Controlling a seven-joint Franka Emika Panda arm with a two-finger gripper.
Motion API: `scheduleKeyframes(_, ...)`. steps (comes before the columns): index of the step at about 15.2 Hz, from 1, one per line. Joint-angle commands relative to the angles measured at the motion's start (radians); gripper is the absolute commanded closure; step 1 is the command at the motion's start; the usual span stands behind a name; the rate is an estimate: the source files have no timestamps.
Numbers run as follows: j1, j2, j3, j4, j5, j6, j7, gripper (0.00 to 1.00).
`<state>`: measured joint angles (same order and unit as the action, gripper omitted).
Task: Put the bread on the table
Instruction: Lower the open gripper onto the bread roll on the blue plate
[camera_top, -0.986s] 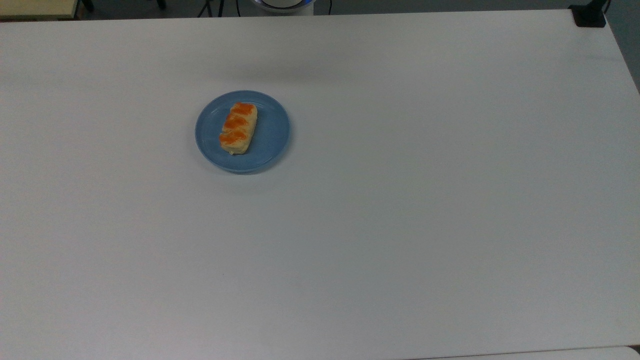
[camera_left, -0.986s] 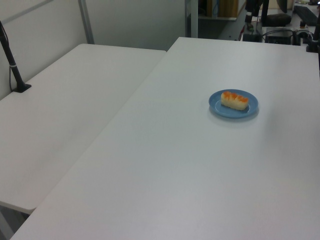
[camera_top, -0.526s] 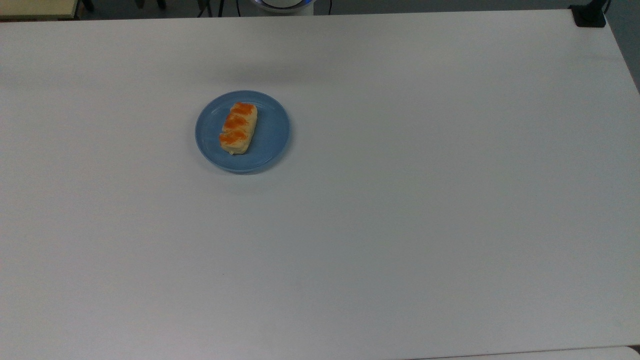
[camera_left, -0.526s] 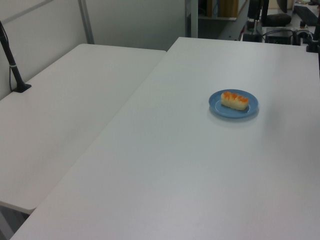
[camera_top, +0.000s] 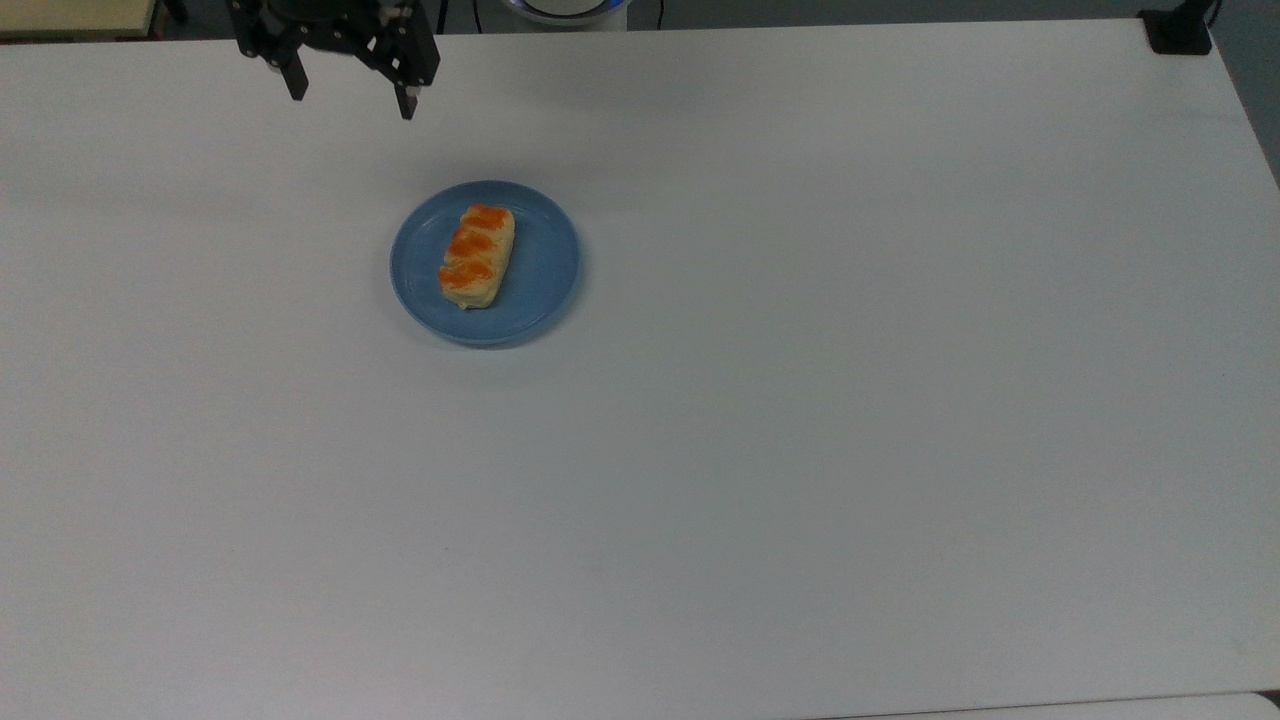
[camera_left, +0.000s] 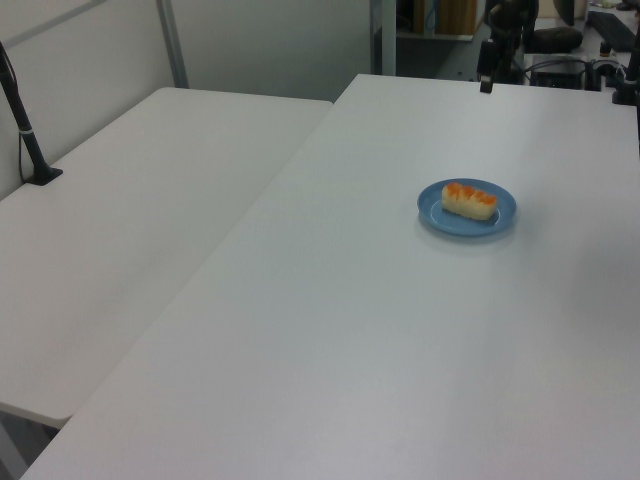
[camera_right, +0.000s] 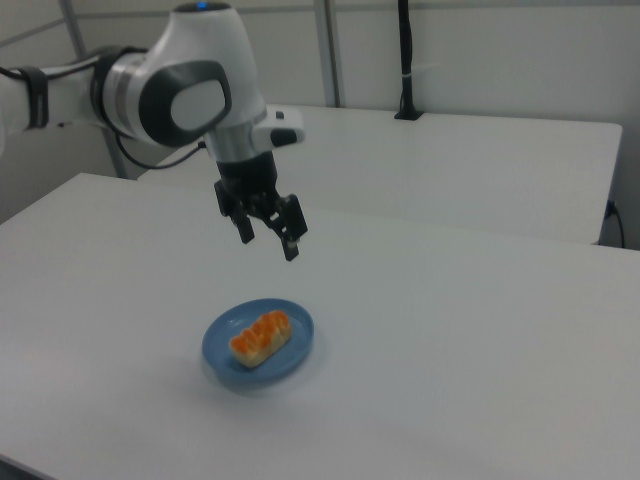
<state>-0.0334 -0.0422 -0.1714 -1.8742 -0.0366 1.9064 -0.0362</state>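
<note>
Gripper (camera_right: 267, 237) wide open, empty, raised above table (camera_top: 800, 450). Bread (camera_top: 477, 256) on blue plate (camera_top: 545, 265), below-right in top view; long axis near-vertical there, tilted slightly.

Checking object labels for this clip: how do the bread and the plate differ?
The bread is oblong, pale yellow with orange stripes; the plate is round and plain blue. The bread is shorter than the plate is wide. The bread lies on the plate, while the plate rests on the table. Both sit untouched, away from the open gripper.
</note>
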Motion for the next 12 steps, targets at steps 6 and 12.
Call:
scheduleKeyframes(6,0.067,0.103,-0.008,-0.140,0.023,0.163,0.038,0.00)
scheduleKeyframes(12,0.096,0.228,0.000,-0.143,0.052,0.310,0.102,0.00)
